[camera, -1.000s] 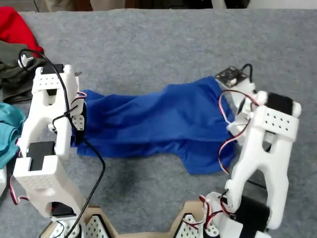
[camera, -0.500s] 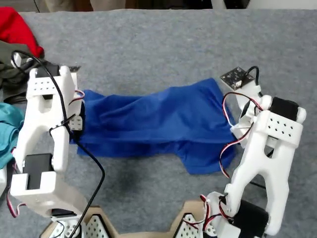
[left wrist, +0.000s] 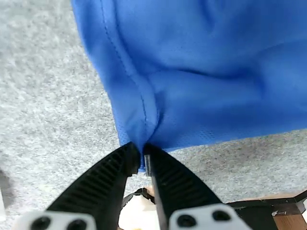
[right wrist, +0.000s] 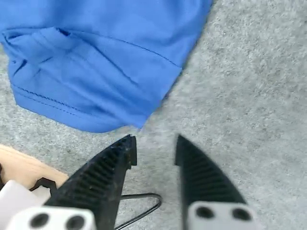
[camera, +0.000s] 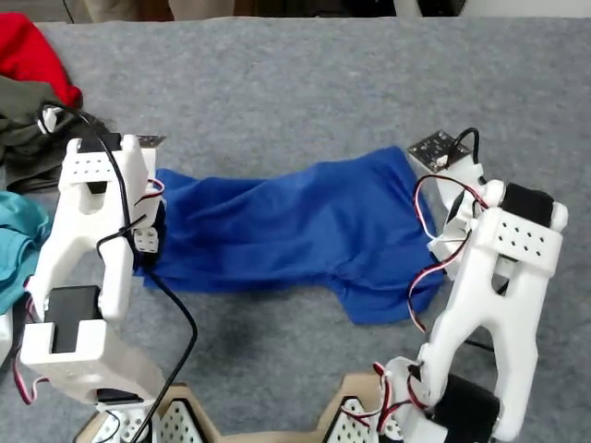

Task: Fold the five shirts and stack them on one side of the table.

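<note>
- blue shirt (camera: pixel 295 231): solid royal blue, no print, stitching in the same blue; fine mesh texture at the hem
- tabletop (camera: pixel 277 83): plain mottled grey felt
- far-left corner: red shirt (camera: pixel 32 51), solid
- left edge: olive shirt (camera: pixel 23 125), dark and plain; teal shirt (camera: pixel 14 245), plain
- left arm (camera: pixel 92 231), right arm (camera: pixel 503 277): white shells, black motors, red/white/black wiring
- left gripper (left wrist: pixel 141 155), right gripper (right wrist: pixel 153 148): black ribbed fingers on white bodies

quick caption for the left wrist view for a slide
Left gripper pinching the edge of the blue shirt on the grey table.
</note>
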Controlling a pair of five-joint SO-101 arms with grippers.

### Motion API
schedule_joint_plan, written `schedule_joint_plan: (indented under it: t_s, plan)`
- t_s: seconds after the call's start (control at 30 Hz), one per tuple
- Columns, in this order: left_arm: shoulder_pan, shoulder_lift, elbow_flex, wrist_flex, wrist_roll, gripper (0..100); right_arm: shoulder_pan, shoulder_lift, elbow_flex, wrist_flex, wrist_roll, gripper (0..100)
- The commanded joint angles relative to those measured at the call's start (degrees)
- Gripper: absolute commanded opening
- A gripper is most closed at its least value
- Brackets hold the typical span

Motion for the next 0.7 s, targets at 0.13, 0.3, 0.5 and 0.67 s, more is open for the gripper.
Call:
schedule_joint_plan:
  t_s: [0.13, 0.3, 0.5, 0.67]
  plan:
    - [0.3, -2.6, -4.7, 2.5, 3.4, 24, 0.4, -8.2, -0.2, -0.6, 0.5, 20.3]
    - [-0.5, -2.6, -15.0, 6.3, 4.4, 24, -2.9, -8.3, -3.3, -0.7, -3.3, 20.0]
    - [1.7, -1.9, -28.0, 6.3, 8.7, 20, -15.0, -4.9, -10.2, -3.4, -12.0, 0.2]
    - [9.8, 1.9, -26.6, -1.4, 14.1, 2, -22.2, 4.9, -13.0, -10.7, -19.9, 0.5]
